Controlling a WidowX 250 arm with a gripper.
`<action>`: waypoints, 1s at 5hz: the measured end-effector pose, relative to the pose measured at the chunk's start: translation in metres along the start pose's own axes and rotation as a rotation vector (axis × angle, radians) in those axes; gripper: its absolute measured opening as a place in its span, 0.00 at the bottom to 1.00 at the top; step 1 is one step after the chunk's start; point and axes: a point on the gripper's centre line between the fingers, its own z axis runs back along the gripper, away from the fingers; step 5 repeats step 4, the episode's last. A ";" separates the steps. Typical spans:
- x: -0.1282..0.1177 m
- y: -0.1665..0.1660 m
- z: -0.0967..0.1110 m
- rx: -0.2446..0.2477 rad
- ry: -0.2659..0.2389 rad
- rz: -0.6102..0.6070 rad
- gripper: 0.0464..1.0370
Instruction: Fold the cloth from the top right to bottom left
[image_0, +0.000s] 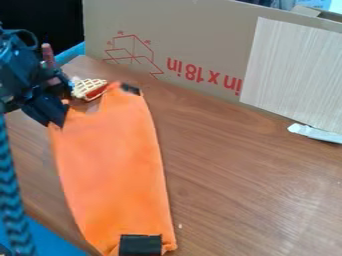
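at the upper left of the frame, the black gripper (56, 118) hangs down at the top left corner of the orange cloth (113, 165), its tip right against the fabric. i can't tell whether it is open or closed, or whether it has hold of the cloth. the cloth lies lengthwise on the brown wood-grain table (240, 185), running from the upper left down to the bottom edge, left of the middle. its top edge dips between two raised corners. a small black patch (130, 89) sits at its top right corner, and a larger black patch (140, 245) at its bottom end. just beyond the top edge is a toy with a pale lattice top (88, 88) and some red below it. across the top of the frame stands a cardboard box (187, 30) with red print, and a pale striped panel (294, 75) is against its right part. by the panel's foot, at the right, lies a crumpled white piece (315, 133).
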 end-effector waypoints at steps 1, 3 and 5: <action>-0.006 0.007 0.001 0.048 -0.013 0.009 0.41; 0.005 0.016 0.006 0.090 0.075 -0.030 0.96; 0.023 0.005 0.027 0.144 0.156 -0.174 0.96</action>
